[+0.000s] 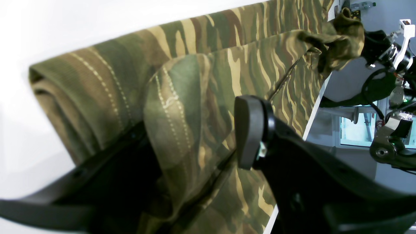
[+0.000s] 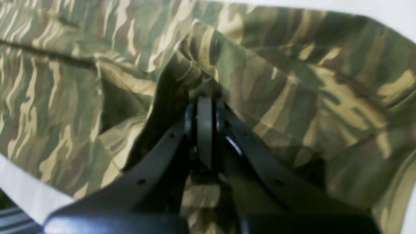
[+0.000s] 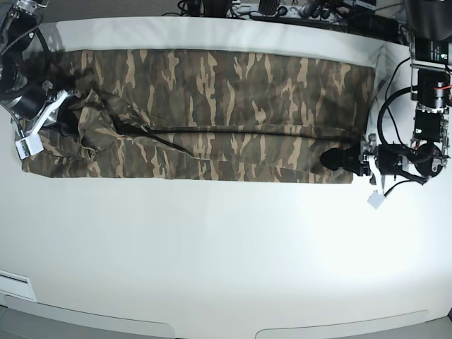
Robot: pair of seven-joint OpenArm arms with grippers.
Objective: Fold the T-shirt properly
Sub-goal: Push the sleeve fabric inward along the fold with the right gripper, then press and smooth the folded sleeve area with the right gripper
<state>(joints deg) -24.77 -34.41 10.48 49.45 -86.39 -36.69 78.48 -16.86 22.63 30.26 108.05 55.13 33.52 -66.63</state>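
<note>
The camouflage T-shirt [image 3: 212,113] lies in a long band across the far half of the white table [image 3: 226,247], with a lengthwise fold line through it. At its left end my right gripper [image 3: 70,116] is shut on a bunched-up corner lifted off the table. The right wrist view shows this gripper [image 2: 204,104] with its jaws pressed together on a raised fold of cloth. At the right end my left gripper [image 3: 346,159] is at the shirt's edge. In the left wrist view the left gripper [image 1: 191,136] has its jaws partly open, a stitched hem fold lying between them.
Cables and equipment [image 3: 282,8] line the table's back edge. The table's edge [image 1: 312,120] runs close beside the shirt's far side in the left wrist view. A white tag [image 3: 376,199] hangs by the left arm. A label [image 3: 14,286] sits at the front left.
</note>
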